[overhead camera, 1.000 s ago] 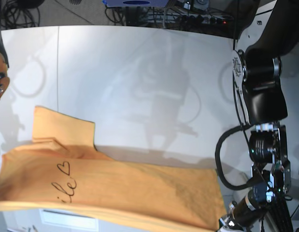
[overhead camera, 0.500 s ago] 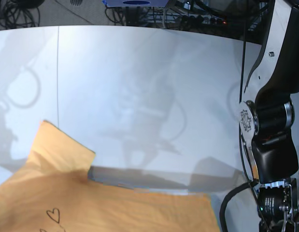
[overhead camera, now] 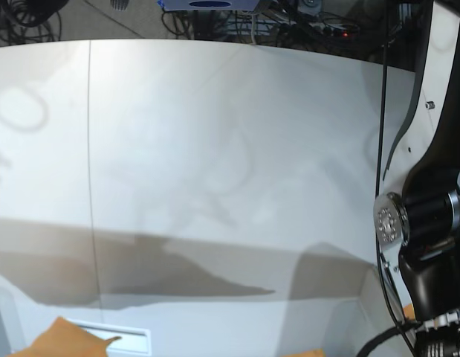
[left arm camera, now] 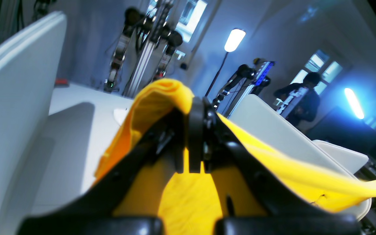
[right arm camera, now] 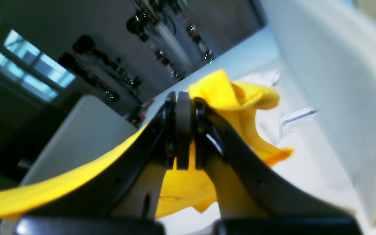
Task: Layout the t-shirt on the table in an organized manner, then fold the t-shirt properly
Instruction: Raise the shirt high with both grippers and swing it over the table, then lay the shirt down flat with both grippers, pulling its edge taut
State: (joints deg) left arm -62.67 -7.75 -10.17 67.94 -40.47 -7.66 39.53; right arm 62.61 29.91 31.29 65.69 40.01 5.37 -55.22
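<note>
The t-shirt shows bright orange-yellow in both wrist views. My left gripper (left arm camera: 197, 111) is shut on a bunched fold of the t-shirt (left arm camera: 162, 94), and the cloth stretches away to the right in a taut band. My right gripper (right arm camera: 180, 101) is also shut on the t-shirt (right arm camera: 237, 94), with a loose flap hanging beyond it. In the base view only two small bits of the t-shirt (overhead camera: 66, 338) peek in at the bottom edge, above the pale table (overhead camera: 215, 149). Both grippers are outside that view. The markings are hidden.
A thin dark seam (overhead camera: 89, 186) runs down the table's left side. The left arm's black and white links (overhead camera: 430, 216) fill the right edge. Cables (overhead camera: 36, 15) lie beyond the far edge. A lamp (left arm camera: 233, 39) and a person (left arm camera: 302, 101) are in the background.
The t-shirt has slid out of the base view toward its bottom edge, leaving only two small corners and a broad shadow on the table. The left arm's links moved down the frame.
</note>
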